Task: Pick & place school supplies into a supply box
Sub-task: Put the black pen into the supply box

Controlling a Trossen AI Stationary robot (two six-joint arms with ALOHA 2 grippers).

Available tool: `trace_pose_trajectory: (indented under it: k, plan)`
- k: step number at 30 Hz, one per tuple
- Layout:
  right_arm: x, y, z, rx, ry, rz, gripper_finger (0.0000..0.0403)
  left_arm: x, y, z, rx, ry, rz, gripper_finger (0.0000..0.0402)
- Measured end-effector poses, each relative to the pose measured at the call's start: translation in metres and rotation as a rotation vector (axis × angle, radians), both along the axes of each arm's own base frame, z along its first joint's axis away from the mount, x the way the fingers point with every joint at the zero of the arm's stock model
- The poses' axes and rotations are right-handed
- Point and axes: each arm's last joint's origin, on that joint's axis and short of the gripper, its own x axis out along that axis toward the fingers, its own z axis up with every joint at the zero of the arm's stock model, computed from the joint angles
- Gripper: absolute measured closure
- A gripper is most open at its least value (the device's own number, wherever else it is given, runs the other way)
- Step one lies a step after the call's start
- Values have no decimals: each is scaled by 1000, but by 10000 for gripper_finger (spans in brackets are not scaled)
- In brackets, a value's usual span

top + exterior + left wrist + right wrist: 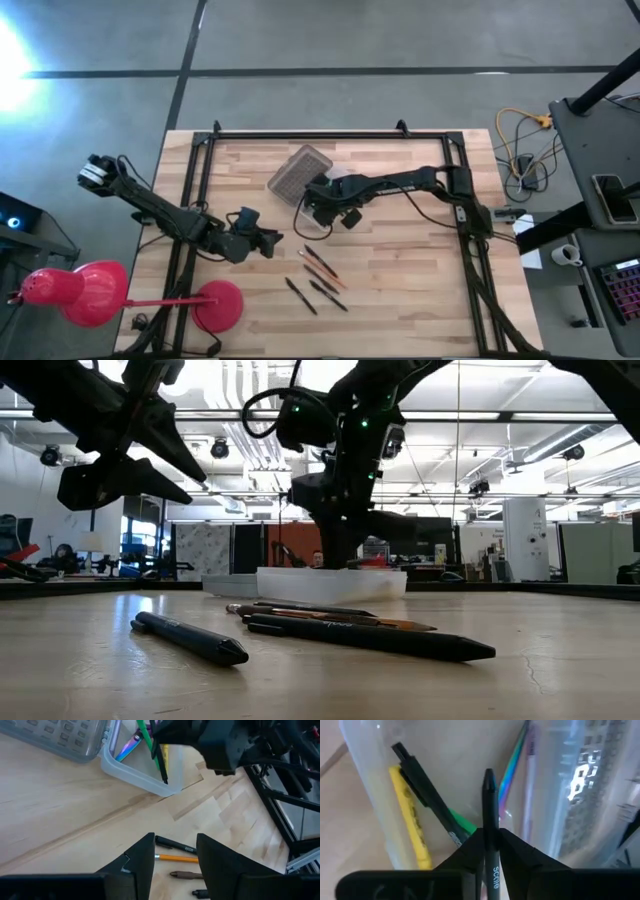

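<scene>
The right gripper (487, 851) is poised right over the open supply box (312, 218), its fingers (465, 852) pinched tight on a dark pen (490, 820) that points down into the tray. In the right wrist view the tray already carries a yellow pencil (410, 815), a black pen, a green pen (427, 802), an iridescent pen (512, 767) and a pale purple one (530, 775) along the far wall. The dimpled grey lid (298, 170) lies flipped open beside the tray, toward the far edge of the tabletop (400, 280).

Over on the other side, the left gripper (268, 240) hovers above the wood near the loose supplies, fingers (142, 862) parted with a clear gap between them and nothing held. From the low view it hangs well above the surface.

Five supplies lie out on the tabletop, nearer the front edge than the box: a black pen (300, 296) on its own closest to the left arm, and a cluster of four just beside it: an orange pencil (328, 272), two dark pens (318, 259) touching or almost touching it, and another dark pen (328, 294) nearer the front. All lie flat, angled roughly the same diagonal way.
</scene>
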Motion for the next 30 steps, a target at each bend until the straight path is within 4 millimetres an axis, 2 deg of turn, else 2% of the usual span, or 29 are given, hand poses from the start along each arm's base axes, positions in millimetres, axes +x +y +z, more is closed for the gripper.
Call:
trace_pose_trajectory:
  k: [9,16,20,24,27,30]
  plan:
    - [1,1,4,19,-58,-86,301,0,0,0,0,0,0,272]
    - [-4,12,19,61,-124,-217,271,0,0,0,-4,4,-19,272]
    - [-8,14,30,184,-206,-442,264,2,-4,1,48,36,-188,272]
    - [-14,20,33,369,-207,-679,261,3,-8,2,125,61,-341,272]
    - [-16,33,35,499,-186,-780,264,4,-15,5,194,33,-515,272]
    - [-17,57,38,536,-174,-767,268,4,-25,9,273,-20,-647,272]
